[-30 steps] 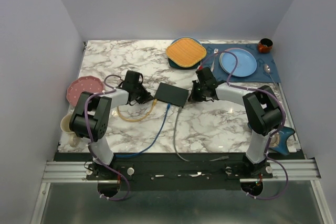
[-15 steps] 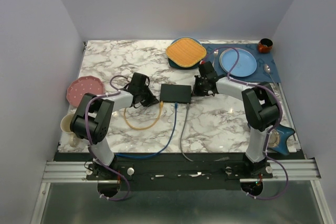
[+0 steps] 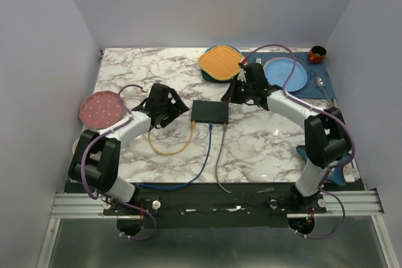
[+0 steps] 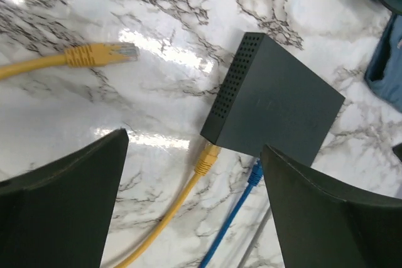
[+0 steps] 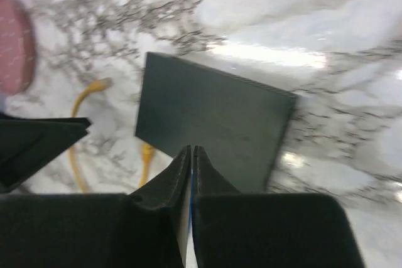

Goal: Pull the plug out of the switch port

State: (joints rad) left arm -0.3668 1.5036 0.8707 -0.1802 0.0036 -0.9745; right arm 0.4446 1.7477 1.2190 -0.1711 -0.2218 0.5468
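A white marble table, walled in pale grey on three sides, carries everything. The switch lies flat at the centre of the overhead view, ports facing the bottom of the frame. A yellow plug, a blue plug and a grey cable run into that edge side by side. The yellow cable's other end, a loose plug, lies on bare marble at the upper left of the left wrist view, well apart from the switch.

The left gripper hangs just left of the switch, fingers spread wide with nothing between them, probably to line up on a seated plug. The right gripper sits by the switch's upper right corner, fingers pinched to a thin slit and holding nothing, likely there to steady the box. Whether it touches the box I cannot tell.

The blue plug sits clear of the yellow one. The orange plate, blue plate and pink plate lie clear of the work.
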